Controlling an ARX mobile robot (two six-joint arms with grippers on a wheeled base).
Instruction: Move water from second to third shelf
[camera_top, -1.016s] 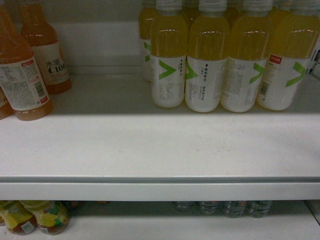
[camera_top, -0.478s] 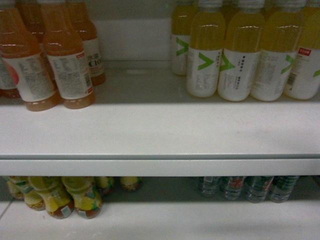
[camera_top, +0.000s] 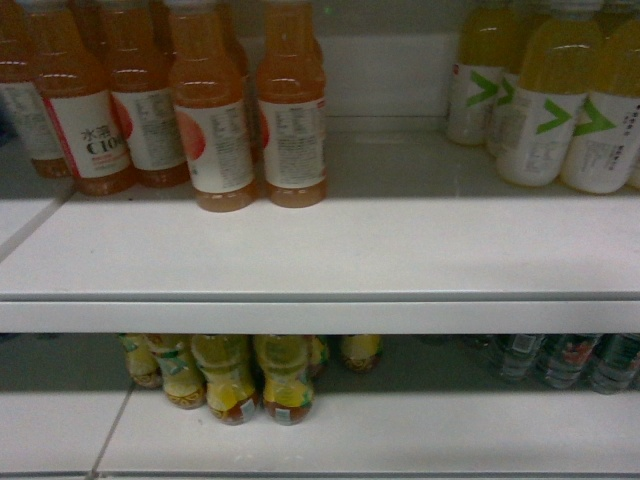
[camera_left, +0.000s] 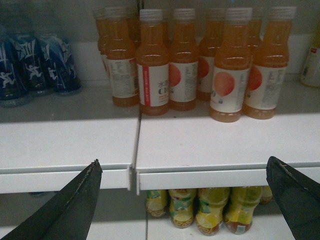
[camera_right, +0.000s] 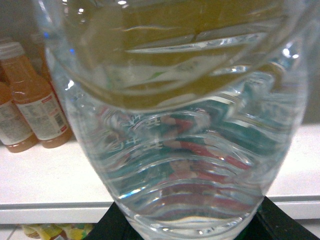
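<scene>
The water (camera_right: 175, 150), a clear ribbed bottle, fills the right wrist view, with green and red colours showing through it. My right gripper (camera_right: 187, 227) is shut on it, its black fingers pressed to either side of the bottle's lower end. Behind the bottle runs a white shelf (camera_right: 45, 185). My left gripper (camera_left: 184, 165) is open and holds nothing, level with the front edge of that white shelf (camera_left: 210, 150). Neither gripper shows in the head view. Several clear bottles (camera_top: 560, 358) stand on the lower shelf at the right.
Orange juice bottles (camera_top: 215, 110) stand at the shelf's back left, pale yellow bottles (camera_top: 545, 110) at the back right. Yellow tea bottles (camera_top: 250, 375) sit on the lower shelf. Blue bottles (camera_left: 35, 65) stand on the neighbouring shelf board, past a seam (camera_left: 136, 150).
The head view has swung left: the yellow bottles slid from the centre to the right edge, the orange bottles came into the middle, and the shelf edge rose in the frame.
</scene>
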